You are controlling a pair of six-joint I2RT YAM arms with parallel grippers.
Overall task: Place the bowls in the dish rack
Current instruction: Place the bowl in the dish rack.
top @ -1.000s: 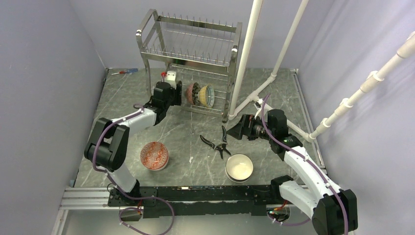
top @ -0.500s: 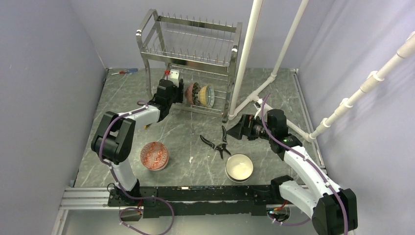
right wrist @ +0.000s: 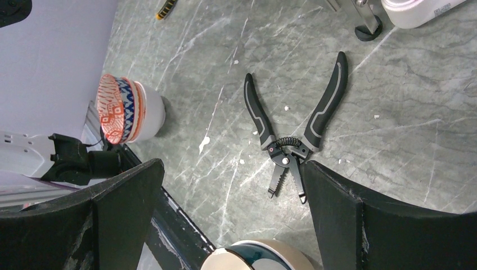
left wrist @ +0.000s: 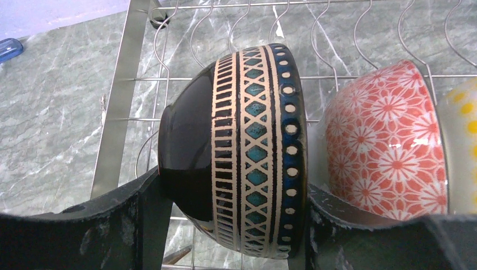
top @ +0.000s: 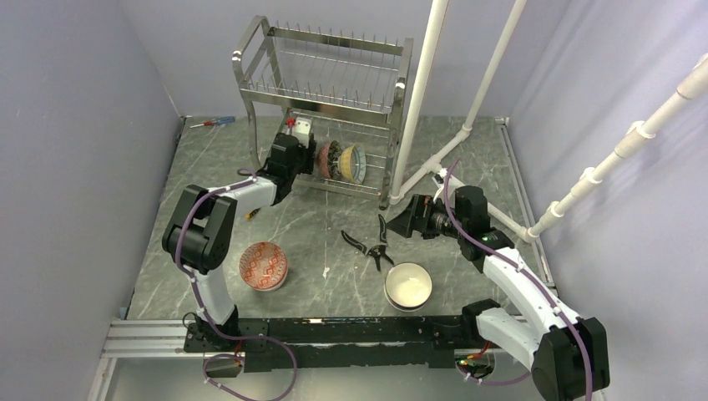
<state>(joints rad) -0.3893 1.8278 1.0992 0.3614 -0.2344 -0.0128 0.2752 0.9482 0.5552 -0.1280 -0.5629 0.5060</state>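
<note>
Along the near edge of the desk (top: pixel 317 219) runs a metal rail (top: pixel 150 338) carrying both arm bases. The top is grey stone veined with white, boxed in by pale lilac walls (top: pixel 75 125) on the left, right and far sides.

Close to the near edge, right of middle, sits a white-lined bowl (top: pixel 408 286), upright and on its own. Left of middle, also toward the near edge, sits a red-patterned bowl (top: pixel 263 265), upright, well apart from the first.

Between them and a little farther in lie black-handled pliers (top: pixel 373 242), flat on the stone with handles spread. Just beside them on the right hangs the right gripper (top: pixel 401 224), its fingers wide apart with nothing between them. Its own camera looks down on the pliers.

Farther back, white pipes (top: pixel 422 92) rise and slant across the far right corner. A red and blue screwdriver (top: pixel 213 122) lies near the far left corner.

The dish rack (top: pixel 326 83) stands against the middle of the far edge, a shiny two-tier wire frame. Its lower tier holds three bowls on edge in a row. The left gripper (top: pixel 309 159) reaches in from the left and is clamped on a dark banded bowl (left wrist: pixel 242 152), one finger at its base and one at its rim. Next in line is a red flower bowl (left wrist: pixel 388 146), just beside it, then a yellow-spotted bowl (left wrist: pixel 464 140), only partly in view.
</note>
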